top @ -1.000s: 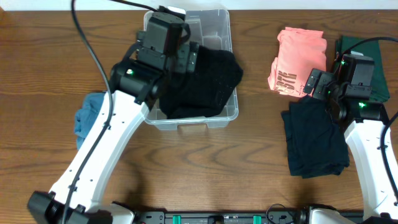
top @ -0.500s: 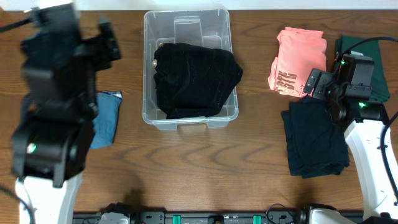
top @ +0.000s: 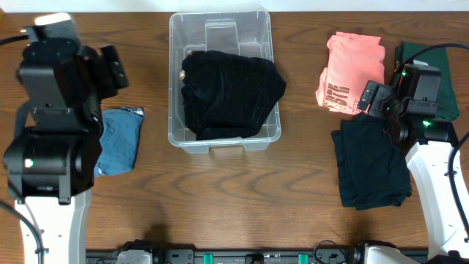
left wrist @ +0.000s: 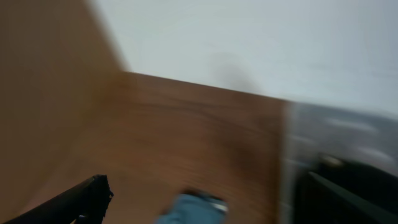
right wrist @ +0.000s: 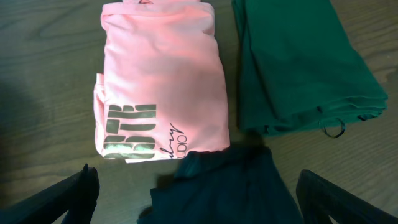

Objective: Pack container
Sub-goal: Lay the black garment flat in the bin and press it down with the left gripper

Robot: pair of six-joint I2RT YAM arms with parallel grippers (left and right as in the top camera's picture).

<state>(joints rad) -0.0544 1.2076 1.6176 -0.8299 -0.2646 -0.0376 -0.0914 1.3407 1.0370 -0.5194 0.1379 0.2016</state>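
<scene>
Both hanging wide open and empty, left gripper (left wrist: 208,182) and right gripper (right wrist: 198,177). Brown wood table (top: 220,209), white wall (left wrist: 249,43) at the far side. container (top: 220,33) sits mouth-up, long axis running near-to-far.

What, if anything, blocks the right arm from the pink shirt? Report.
Yes, probably reachable: the right gripper hangs open facing the pink shirt, whose top lies bare; the dark garment only lies at one edge.

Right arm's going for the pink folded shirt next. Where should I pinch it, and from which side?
Probably its long edge facing the container, near the dark print. The pink shirt lies flat with bare table there; the green garment flanks the other side, the navy one its near end. Lower the open right gripper from above.
</scene>
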